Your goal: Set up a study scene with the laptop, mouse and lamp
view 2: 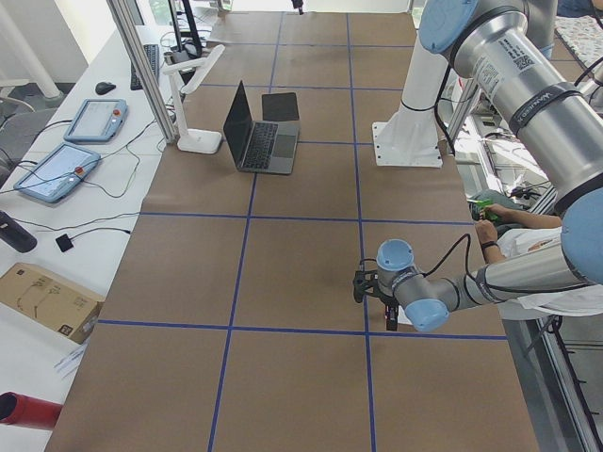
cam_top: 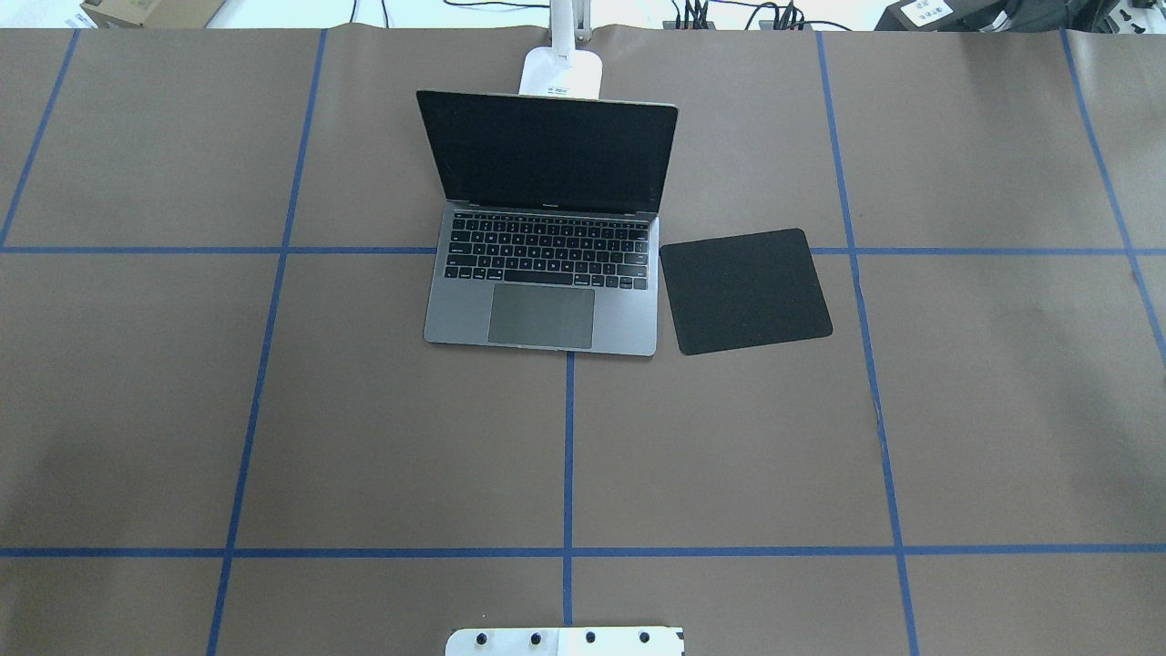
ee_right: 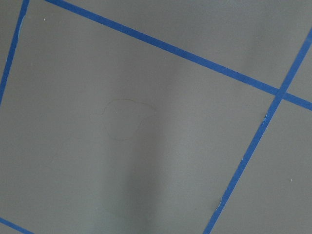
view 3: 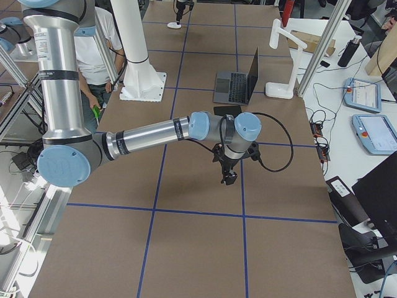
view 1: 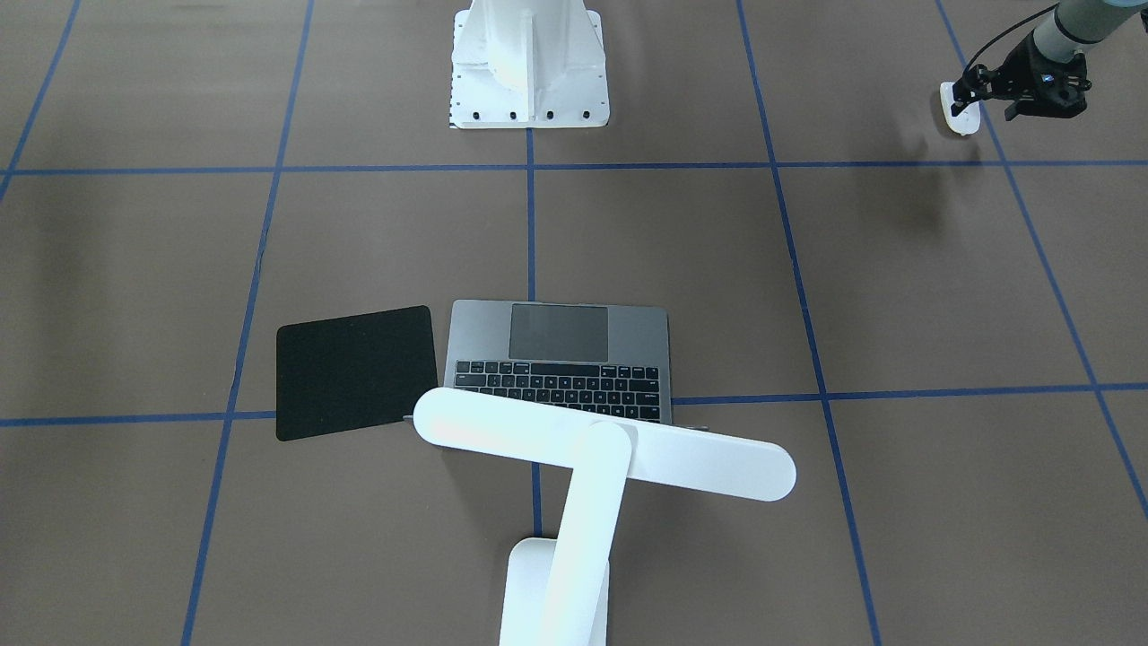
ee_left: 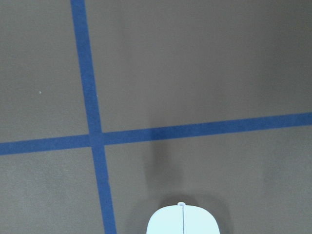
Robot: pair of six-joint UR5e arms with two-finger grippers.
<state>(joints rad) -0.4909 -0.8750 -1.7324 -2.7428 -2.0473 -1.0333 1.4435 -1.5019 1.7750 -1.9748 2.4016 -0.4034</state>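
The laptop (cam_top: 547, 273) stands open at the table's far middle, screen up; it also shows in the front-facing view (view 1: 556, 359). The lamp (view 1: 601, 449) stands right behind it, its light bar over the screen; only its base (cam_top: 562, 73) shows from overhead. My left gripper (view 1: 961, 100) is open just above the mouse, which lies on the table near the robot's side at the far left end. The mouse's front (ee_left: 183, 222) shows at the left wrist view's bottom edge. My right gripper (view 3: 228, 179) points down over bare table; I cannot tell whether it is open.
A thin black square pad (cam_top: 745, 290) lies flat just right of the laptop. The white bolted pedestal (view 1: 529, 63) stands at the robot's side of the table. Blue tape lines cross the brown table top. An operator's hand (view 2: 488, 226) shows beyond the table edge.
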